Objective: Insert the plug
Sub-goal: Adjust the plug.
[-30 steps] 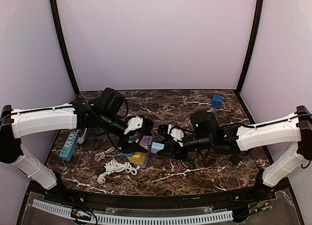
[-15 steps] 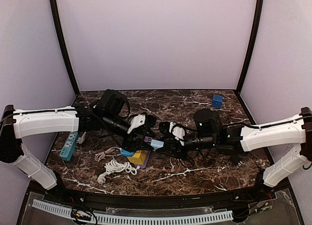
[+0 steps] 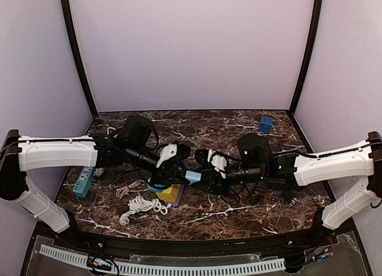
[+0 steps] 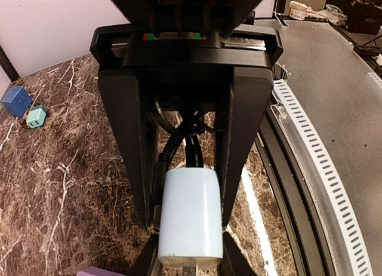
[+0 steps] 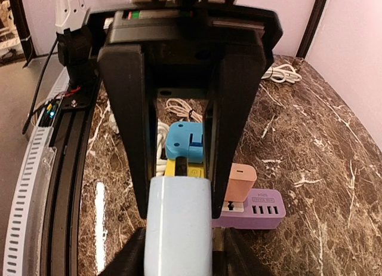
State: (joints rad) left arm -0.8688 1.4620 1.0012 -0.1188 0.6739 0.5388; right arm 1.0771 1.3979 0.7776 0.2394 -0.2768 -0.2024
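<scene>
Pinched at the middle of the dark marble table (image 3: 239, 123), between two arms stretched in from opposite sides: a pale blue plug (image 3: 192, 176), a smooth rounded block. Letting go of it from the right, the right gripper (image 5: 179, 211), both black fingers opening at the long sides of the block, its near end sticking out past the fingertips. Closed around the same block from the left, the left gripper (image 4: 188, 221), fingers drawn in tight against both sides and pinching it as far as the wrist view shows, with black cabling bunched behind the plug deeper in the jaws. Just beyond the plug in the right wrist view, lying on the marble: a purple power strip (image 5: 253, 209) with a row of small ports along its edge, a peach adapter (image 5: 240, 179) seated on top of it, a blue cube adapter (image 5: 185, 141) and a yellow block (image 5: 178, 166) close beside. Plug near that strip, not in any of its sockets. Left of this cluster from overhead, a coiled white cable (image 3: 143, 204), and further left a teal power strip (image 3: 83, 180) partly under the left arm. At the back right of the table, a dark blue cube (image 3: 265, 123), with a small teal adapter right beside it.
</scene>
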